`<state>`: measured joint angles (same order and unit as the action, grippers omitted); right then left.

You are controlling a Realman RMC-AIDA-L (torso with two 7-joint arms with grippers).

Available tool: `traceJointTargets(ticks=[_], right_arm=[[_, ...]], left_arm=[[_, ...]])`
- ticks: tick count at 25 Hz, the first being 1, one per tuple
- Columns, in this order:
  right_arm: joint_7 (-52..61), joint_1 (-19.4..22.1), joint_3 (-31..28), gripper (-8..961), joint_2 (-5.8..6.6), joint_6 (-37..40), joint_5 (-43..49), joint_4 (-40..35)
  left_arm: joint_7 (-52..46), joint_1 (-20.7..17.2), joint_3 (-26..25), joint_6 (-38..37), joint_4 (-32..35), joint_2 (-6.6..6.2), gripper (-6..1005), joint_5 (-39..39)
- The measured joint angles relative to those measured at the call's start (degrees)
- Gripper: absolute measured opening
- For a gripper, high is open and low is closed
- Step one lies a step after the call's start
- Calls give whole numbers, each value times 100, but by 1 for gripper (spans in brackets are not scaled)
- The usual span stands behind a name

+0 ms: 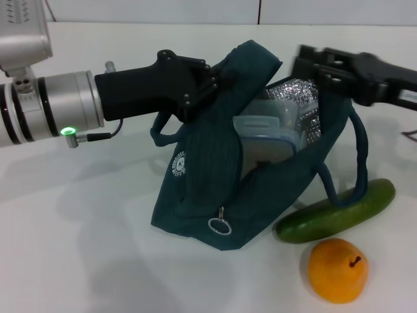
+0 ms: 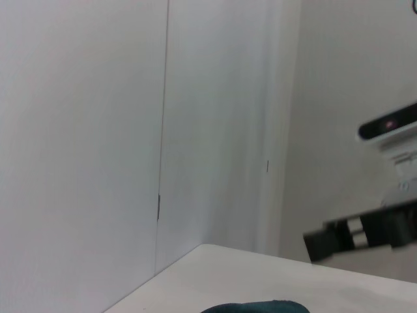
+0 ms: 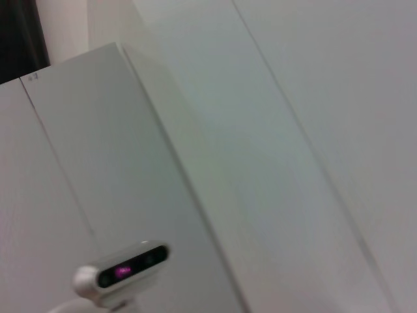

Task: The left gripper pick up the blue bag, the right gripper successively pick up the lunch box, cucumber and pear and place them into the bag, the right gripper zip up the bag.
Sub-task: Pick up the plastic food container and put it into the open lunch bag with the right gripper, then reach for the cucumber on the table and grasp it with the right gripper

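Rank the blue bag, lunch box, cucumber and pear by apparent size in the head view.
1. blue bag, clearly largest.
2. cucumber, longest of the rest.
3. lunch box and pear: unsure, since the box sits partly hidden inside the bag and the pear lies nearer the camera.

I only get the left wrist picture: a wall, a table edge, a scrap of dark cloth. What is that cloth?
Observer: The blue bag, standing open on the table, its top edge held by the left gripper.
Operator: Anything inside yet?
Observer: Yes, the lunch box sits in the opening, the right gripper close above it.
Operator: And the rest?
Observer: The cucumber and pear lie on the table beside the bag.
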<state>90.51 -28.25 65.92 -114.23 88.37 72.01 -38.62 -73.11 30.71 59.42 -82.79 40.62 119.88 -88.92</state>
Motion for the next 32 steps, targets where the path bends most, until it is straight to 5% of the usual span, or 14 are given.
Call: traceJointTargets(ticks=[4,9,15,26,32], right_arm=[[-36,672,-483,607,47,121,373,-1082],[3,1129,-1407,805,25,913,1217,-2068],[479,1024,-2325,807,54,1630,2685,-2546],[1268,447,-2283,800,223,1846,4663,-2960],[1267,177,-2113,793,219,1761,5394,-2998]], left_arm=[[-1,-10,0,18,-4,0,50,23],[3,-62,-17,68,7,-14,51,142],[-6,-54,-79,305,28,-53,51,49],[6,-9,-44,398,-165,-27,51,45],[49,172,-36,498,-460,-18,48,45]])
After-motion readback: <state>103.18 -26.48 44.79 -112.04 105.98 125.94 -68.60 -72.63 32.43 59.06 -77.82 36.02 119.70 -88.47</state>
